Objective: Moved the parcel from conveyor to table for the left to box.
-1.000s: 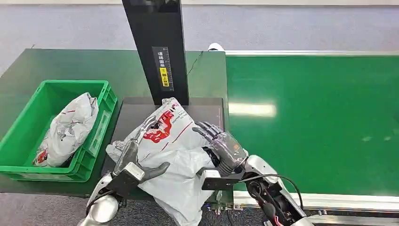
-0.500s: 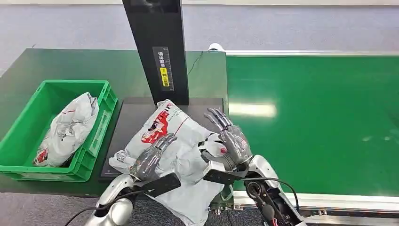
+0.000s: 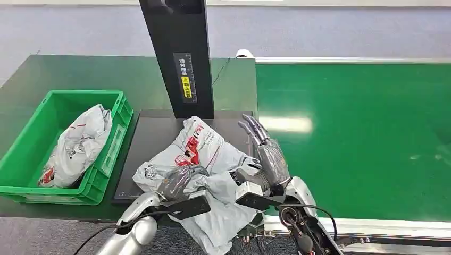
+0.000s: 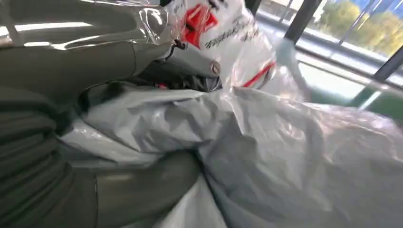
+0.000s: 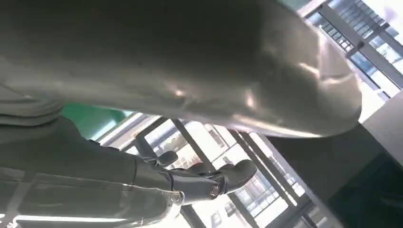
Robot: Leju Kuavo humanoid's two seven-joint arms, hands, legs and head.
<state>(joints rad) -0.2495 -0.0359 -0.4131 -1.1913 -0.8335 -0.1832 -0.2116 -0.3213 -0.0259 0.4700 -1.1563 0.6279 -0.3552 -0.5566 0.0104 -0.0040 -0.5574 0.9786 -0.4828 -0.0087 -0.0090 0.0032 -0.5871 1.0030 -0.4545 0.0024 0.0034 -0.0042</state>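
Observation:
The parcel (image 3: 205, 146), a crumpled grey plastic mailer with red print, lies bunched on a black plate (image 3: 151, 135) at the table's near edge, its near end hanging over. My left hand (image 3: 178, 181) grips its near-left folds with curled fingers. In the left wrist view the bag (image 4: 285, 156) is pinched between thumb and fingers (image 4: 190, 59). My right hand (image 3: 268, 156) stands upright beside the parcel's right edge, fingers straight and apart, holding nothing. The right wrist view shows its fingers (image 5: 209, 180) extended and bare.
A green crate (image 3: 80, 94) at the left of the dark table (image 3: 80, 71) holds another grey parcel (image 3: 80, 143). A black post (image 3: 178, 58) rises just behind the plate. The green conveyor belt (image 3: 361, 133) stretches away on the right.
My left hand turned over onto the parcel and curled its fingers into the bag. My right hand lifted off the parcel and rose to its right. The parcel bunched up.

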